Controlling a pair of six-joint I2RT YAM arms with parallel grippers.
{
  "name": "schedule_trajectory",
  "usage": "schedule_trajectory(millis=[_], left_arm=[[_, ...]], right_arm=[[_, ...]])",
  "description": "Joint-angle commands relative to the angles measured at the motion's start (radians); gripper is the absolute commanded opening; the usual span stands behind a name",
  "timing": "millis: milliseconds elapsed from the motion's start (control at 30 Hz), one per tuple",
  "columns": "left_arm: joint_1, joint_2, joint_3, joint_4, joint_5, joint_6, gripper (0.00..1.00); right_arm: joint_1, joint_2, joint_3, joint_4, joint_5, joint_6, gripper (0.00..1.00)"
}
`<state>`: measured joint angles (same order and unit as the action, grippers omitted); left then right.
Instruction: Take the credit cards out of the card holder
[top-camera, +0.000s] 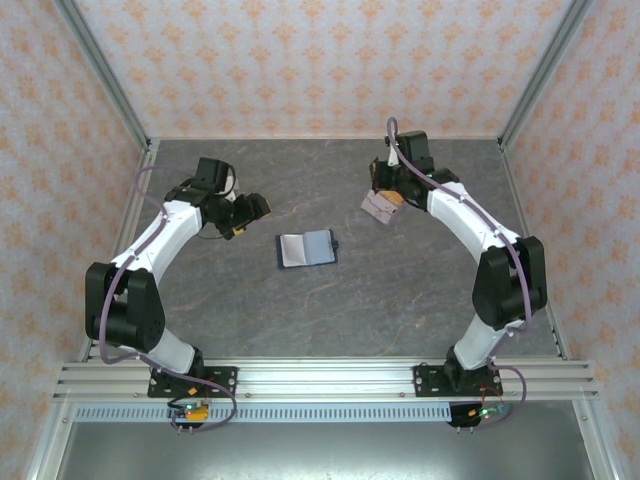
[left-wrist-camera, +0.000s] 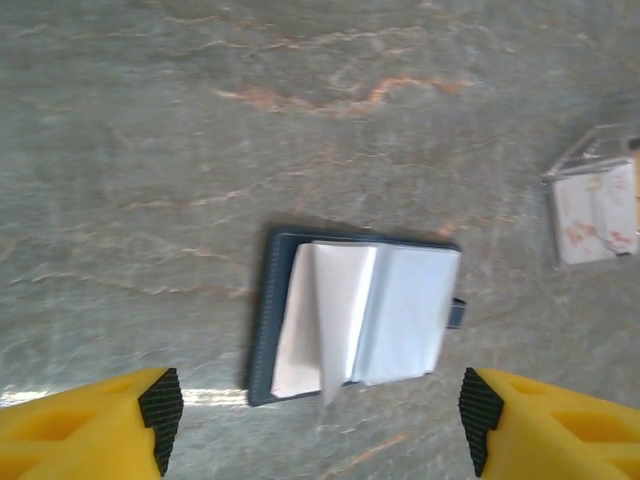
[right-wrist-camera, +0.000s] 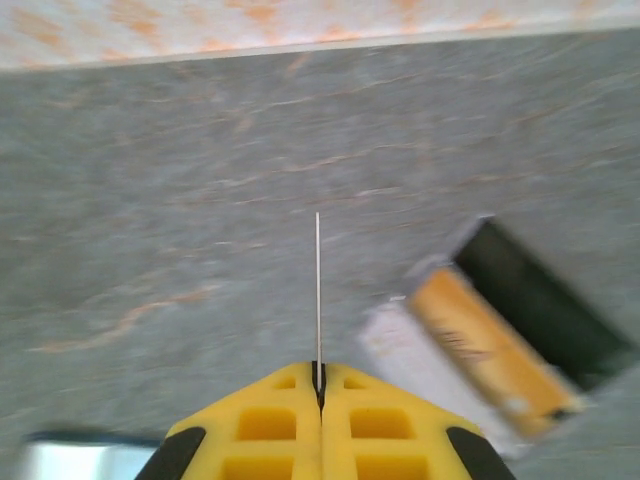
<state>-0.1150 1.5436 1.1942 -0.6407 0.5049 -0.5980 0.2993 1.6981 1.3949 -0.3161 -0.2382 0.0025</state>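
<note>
The card holder (top-camera: 306, 249) lies open and flat at the table's middle, navy outside with pale lining (left-wrist-camera: 350, 315). My left gripper (top-camera: 252, 218) hovers to its left, open; in the left wrist view its fingertips (left-wrist-camera: 320, 412) straddle the holder's near edge with nothing between them. My right gripper (right-wrist-camera: 319, 385) is shut on a thin credit card (right-wrist-camera: 318, 290), seen edge-on and sticking straight out of the closed jaws. It hangs at the back right (top-camera: 388, 190), just above a clear plastic box of cards (top-camera: 380, 208): a pinkish one (right-wrist-camera: 415, 365), an orange one (right-wrist-camera: 480, 345) and a black one (right-wrist-camera: 545, 300).
Patterned walls and metal frame posts (top-camera: 110, 90) close in the grey table (top-camera: 330, 310) on three sides. The clear card box also appears at the right edge of the left wrist view (left-wrist-camera: 598, 210). A metal rail (top-camera: 330, 378) runs along the near edge.
</note>
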Motion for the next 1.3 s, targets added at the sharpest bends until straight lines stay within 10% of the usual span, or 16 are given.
schedule_trajectory(millis=[0,467,1267], left_arm=[[0.009,-0.028,0.012,-0.059,-0.076,0.049,0.83],[0.015,-0.057,-0.001,-0.056,-0.051,0.058,1.00],[0.016,0.023,0.037,-0.070,-0.006,0.071,1.00]], right_arm=[[-0.057,0.016,0.029,-0.005,0.127,-0.247,0.00],[-0.190,0.239,0.276,-0.256,-0.248,-0.697,0.00],[-0.190,0.414,0.408,-0.337,-0.194,-0.862,0.06]])
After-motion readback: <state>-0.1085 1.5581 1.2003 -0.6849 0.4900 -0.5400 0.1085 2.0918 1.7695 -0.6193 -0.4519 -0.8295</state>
